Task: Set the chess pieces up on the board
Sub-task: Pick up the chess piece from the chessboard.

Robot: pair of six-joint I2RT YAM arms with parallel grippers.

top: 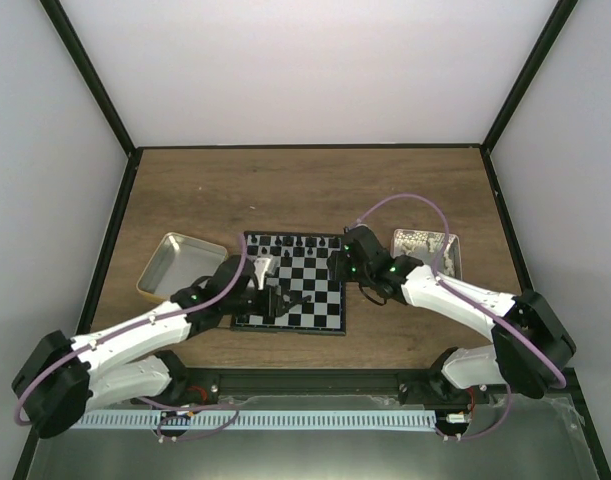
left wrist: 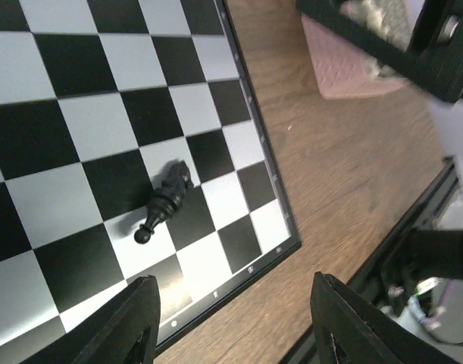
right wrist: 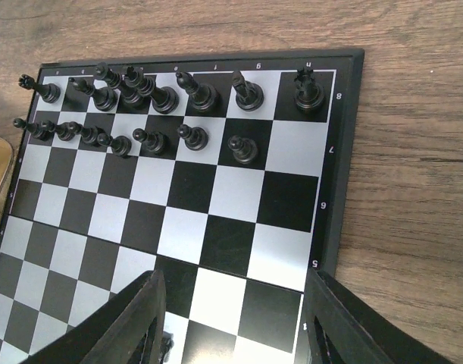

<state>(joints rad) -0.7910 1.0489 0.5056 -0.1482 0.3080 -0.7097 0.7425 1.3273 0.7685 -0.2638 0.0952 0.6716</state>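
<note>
the board (top: 320, 300) lies flat in the middle of the wooden tabletop (top: 285, 190), between a metal tray with a yellow rim (top: 151, 264) on the left and a pinkish tray (left wrist: 345, 68) on the right. the black chess pieces (right wrist: 159, 97) stand upright in the two rows along the far edge of the board, the taller ones behind and the small pawns in front of them. one more piece (left wrist: 164, 203) lies on its side on the board, across a white and a black square, near the front right corner, well apart from the standing rows.

the left gripper (left wrist: 233, 282) hangs above the front middle of the board, just beside the lying piece. its fingers are apart and nothing is between them. the right gripper (right wrist: 233, 277) hangs over the right side of the board, with the standing rows in front of it. its fingers are also apart and empty. neither gripper touches a piece.
</note>
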